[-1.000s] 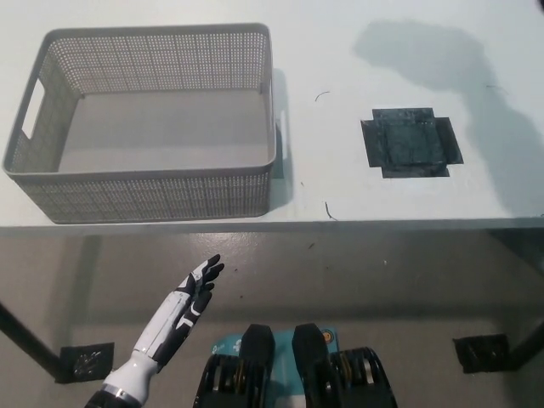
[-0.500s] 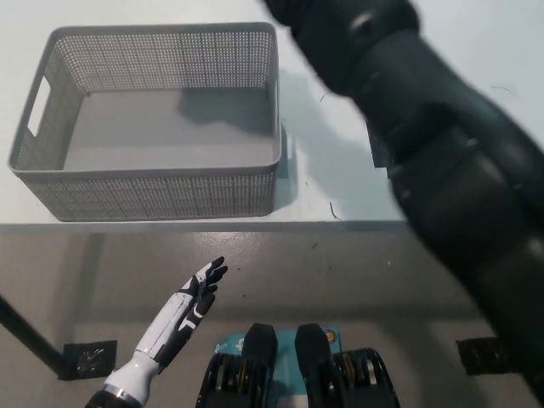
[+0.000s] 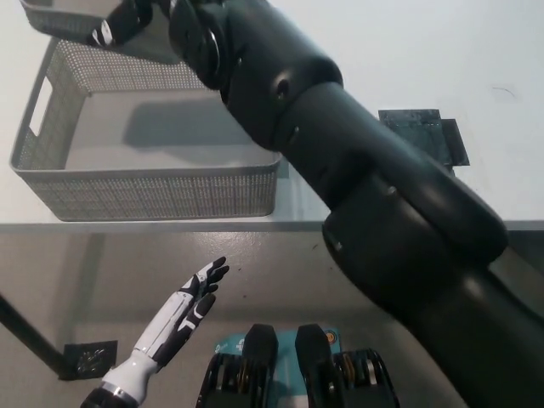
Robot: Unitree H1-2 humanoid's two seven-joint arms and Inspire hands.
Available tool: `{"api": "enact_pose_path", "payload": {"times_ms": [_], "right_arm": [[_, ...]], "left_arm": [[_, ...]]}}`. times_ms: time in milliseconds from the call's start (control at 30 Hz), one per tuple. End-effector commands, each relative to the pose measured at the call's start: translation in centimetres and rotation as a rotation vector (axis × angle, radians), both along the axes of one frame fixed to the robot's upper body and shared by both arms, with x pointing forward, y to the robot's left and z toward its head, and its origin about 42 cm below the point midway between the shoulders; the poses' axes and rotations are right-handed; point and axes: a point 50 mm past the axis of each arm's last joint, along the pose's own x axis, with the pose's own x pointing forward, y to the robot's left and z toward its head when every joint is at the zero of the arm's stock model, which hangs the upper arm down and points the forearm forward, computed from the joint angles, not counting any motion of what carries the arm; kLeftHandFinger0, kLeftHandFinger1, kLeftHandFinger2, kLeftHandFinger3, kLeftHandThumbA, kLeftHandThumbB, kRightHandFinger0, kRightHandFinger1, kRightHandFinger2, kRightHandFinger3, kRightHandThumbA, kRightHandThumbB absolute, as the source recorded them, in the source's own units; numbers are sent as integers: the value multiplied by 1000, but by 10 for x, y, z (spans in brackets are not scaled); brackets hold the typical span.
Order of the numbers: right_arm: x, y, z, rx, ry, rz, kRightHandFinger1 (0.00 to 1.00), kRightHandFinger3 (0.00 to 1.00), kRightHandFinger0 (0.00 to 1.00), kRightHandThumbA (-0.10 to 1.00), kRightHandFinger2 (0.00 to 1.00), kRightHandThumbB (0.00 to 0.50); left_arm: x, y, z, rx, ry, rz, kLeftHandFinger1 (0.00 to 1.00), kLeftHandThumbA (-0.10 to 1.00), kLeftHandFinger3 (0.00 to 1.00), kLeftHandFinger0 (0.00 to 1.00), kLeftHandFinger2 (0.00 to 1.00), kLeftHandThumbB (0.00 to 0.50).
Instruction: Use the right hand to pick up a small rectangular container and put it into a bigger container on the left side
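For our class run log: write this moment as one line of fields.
right hand: above big basket's far edge, holding small grey container | basket: nothing visible inside | left hand: open, resting below table edge

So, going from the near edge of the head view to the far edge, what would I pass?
White left robot hand below the table → gray basket on the table → black right robot hand holding a small gray container over the basket's far side.
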Motion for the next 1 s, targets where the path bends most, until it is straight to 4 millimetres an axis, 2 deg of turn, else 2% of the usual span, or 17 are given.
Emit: {"api": "enact_pose_path", "payload": {"times_ms": [0, 33, 100, 133, 167, 200, 233, 267, 300, 333, 367, 400, 433, 767, 867, 900, 967], "right_arm": [[-4, 7, -1, -13, -30, -34, 2, 299, 0, -100, 240, 265], [-4, 8, -9, -18, -17, -37, 28, 298, 20, -100, 258, 281], [-5, 9, -21, -37, -5, -38, 1, 262, 0, -100, 177, 290], [-6, 9, -32, -71, -2, -50, 94, 534, 64, -100, 267, 267], [-6, 8, -36, -84, 4, -56, 86, 618, 39, -100, 260, 265], [-6, 8, -40, -90, 14, -61, 80, 634, 27, -100, 252, 263], [-6, 8, -47, -100, 37, -66, 3, 585, 1, -74, 149, 254], [-6, 7, -50, -108, 46, -70, 0, 563, 0, -67, 136, 251], [-6, 7, -51, -113, 55, -71, 157, 744, 103, 93, 334, 259], [-5, 6, -54, -148, 117, -75, 666, 1000, 522, 475, 951, 338], [-5, 6, -54, -171, 138, -75, 922, 1000, 722, 590, 1000, 391], [-4, 5, -55, -180, 153, -74, 1000, 1000, 976, 649, 1000, 402], [-3, 3, -56, -159, 182, -67, 1000, 1000, 1000, 667, 1000, 437], [0, -1, -46, -134, 197, -67, 1000, 1000, 1000, 872, 1000, 500], [1, -2, -38, -124, 179, -60, 1000, 1000, 1000, 925, 1000, 500], [3, -4, -26, -108, 150, -51, 1000, 1000, 1000, 987, 1000, 500], [6, -10, -3, -73, 108, -42, 1000, 1000, 1000, 1000, 1000, 500]], "left_arm": [[9, 2, 19, 14, -57, -19, 1000, 1000, 1000, 1000, 1000, 258], [9, 3, 19, 15, -58, -21, 1000, 1000, 1000, 1000, 1000, 256], [9, 3, 19, 20, -60, -25, 1000, 1000, 1000, 1000, 1000, 255], [9, 3, 19, 22, -62, -28, 1000, 1000, 1000, 1000, 1000, 255], [10, 3, 20, 26, -66, -30, 1000, 1000, 1000, 1000, 1000, 256], [10, 3, 20, 30, -69, -32, 1000, 1000, 1000, 1000, 1000, 256], [10, 3, 21, 28, -68, -33, 1000, 1000, 1000, 1000, 1000, 258], [10, 3, 22, 29, -67, -34, 1000, 1000, 1000, 1000, 1000, 260], [11, 3, 22, 29, -67, -34, 1000, 1000, 1000, 1000, 1000, 261], [12, 3, 24, 29, -64, -34, 1000, 1000, 1000, 1000, 1000, 261], [13, 3, 24, 28, -63, -36, 1000, 1000, 1000, 1000, 1000, 261], [13, 3, 24, 30, -62, -38, 1000, 1000, 1000, 1000, 1000, 263], [14, 3, 24, 39, -67, -40, 1000, 1000, 1000, 1000, 1000, 264], [17, 2, 27, 44, -58, -52, 1000, 1000, 1000, 1000, 1000, 289], [18, 3, 27, 46, -58, -53, 1000, 1000, 1000, 1000, 1000, 287], [17, 3, 27, 42, -55, -55, 1000, 1000, 1000, 1000, 1000, 285], [17, 0, 27, 40, -57, -55, 1000, 1000, 1000, 1000, 1000, 285]]}}
